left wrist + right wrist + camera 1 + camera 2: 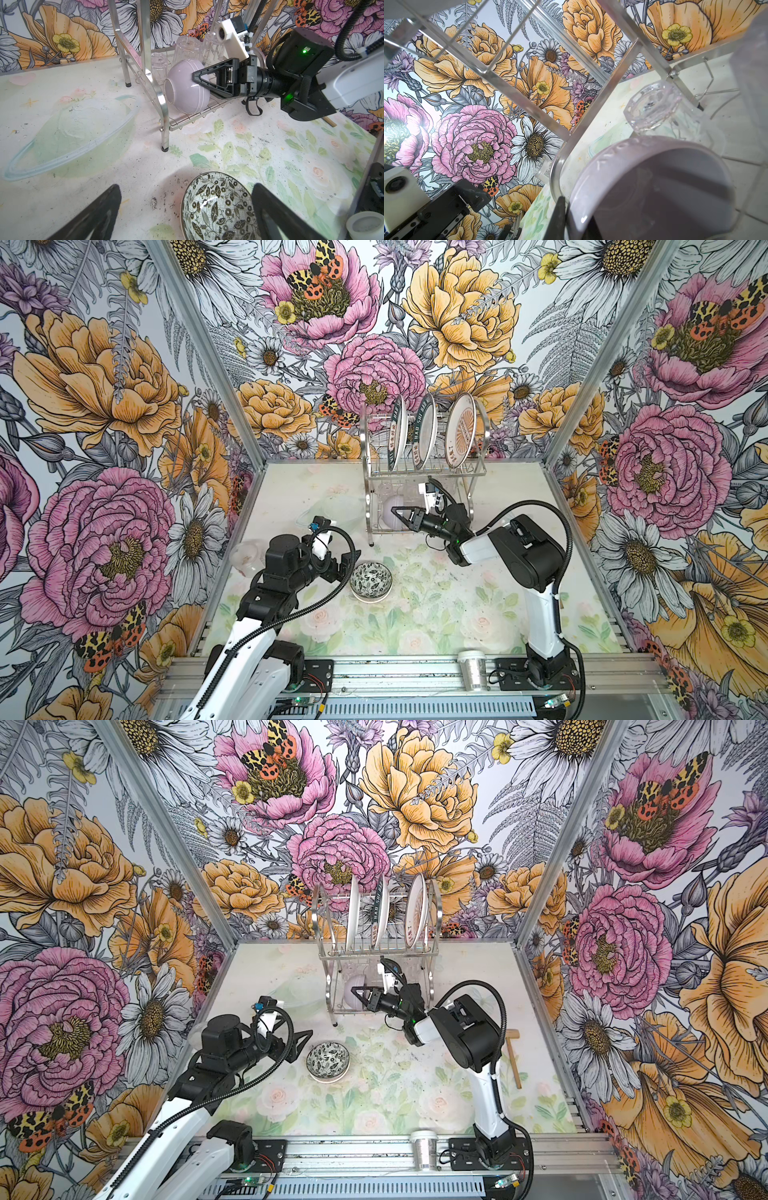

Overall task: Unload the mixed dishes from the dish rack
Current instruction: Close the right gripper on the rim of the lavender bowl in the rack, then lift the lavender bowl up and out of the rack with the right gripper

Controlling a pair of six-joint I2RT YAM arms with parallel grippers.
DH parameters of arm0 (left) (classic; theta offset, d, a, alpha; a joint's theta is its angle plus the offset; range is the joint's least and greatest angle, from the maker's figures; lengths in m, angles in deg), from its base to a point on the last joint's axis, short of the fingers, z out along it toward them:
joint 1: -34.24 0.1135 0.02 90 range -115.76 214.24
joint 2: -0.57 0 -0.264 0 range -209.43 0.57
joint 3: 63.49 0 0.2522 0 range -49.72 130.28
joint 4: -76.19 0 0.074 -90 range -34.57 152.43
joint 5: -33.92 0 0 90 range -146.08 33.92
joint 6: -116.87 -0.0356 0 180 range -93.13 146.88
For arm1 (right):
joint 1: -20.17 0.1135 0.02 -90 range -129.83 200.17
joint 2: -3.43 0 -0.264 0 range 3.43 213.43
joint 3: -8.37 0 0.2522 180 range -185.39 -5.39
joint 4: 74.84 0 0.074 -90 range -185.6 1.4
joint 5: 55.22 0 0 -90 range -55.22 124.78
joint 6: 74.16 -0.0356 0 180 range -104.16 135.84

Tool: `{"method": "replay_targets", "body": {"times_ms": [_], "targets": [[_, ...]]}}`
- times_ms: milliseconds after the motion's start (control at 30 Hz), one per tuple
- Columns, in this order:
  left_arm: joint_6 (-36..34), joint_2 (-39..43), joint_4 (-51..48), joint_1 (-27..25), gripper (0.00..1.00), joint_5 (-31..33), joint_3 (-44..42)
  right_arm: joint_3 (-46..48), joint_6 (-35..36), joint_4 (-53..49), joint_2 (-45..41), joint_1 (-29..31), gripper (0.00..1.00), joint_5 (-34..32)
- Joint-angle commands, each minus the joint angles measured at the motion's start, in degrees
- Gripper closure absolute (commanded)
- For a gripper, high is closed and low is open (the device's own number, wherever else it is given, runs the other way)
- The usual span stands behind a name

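Nearest, the left gripper [187,187] hung over the patterned bowl [371,581], jaws spread wide and empty, the bowl upright on the table [436,614] and seemingly unloaded already. Beyond it the right arm reached low and nearly level into the bottom shelf of the rack [164,108], its gripper [195,76] pinched tight on the rim of the lavender bowl [185,93] lying on its side there, so lifting that bowl out looked to be the step in hand. That called for drawing it back clear of the frame and the glasses [159,64] just behind, with three plates [427,431] upright on the top shelf to follow.
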Motion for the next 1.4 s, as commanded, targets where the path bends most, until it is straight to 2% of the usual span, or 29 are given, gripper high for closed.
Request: {"method": "replay_targets", "body": {"times_ms": [0,1367], "targets": [[-1.5,-0.2,-0.3,-0.3,0.01,1.1,-0.5,-1.8,-0.6,5.8,-0.2,-0.4,0.89,0.0],[-1.6,-0.3,-0.3,-0.1,0.01,1.1,-0.4,-6.9,-6.4,11.4,-1.0,0.6,0.94,-1.2]]}}
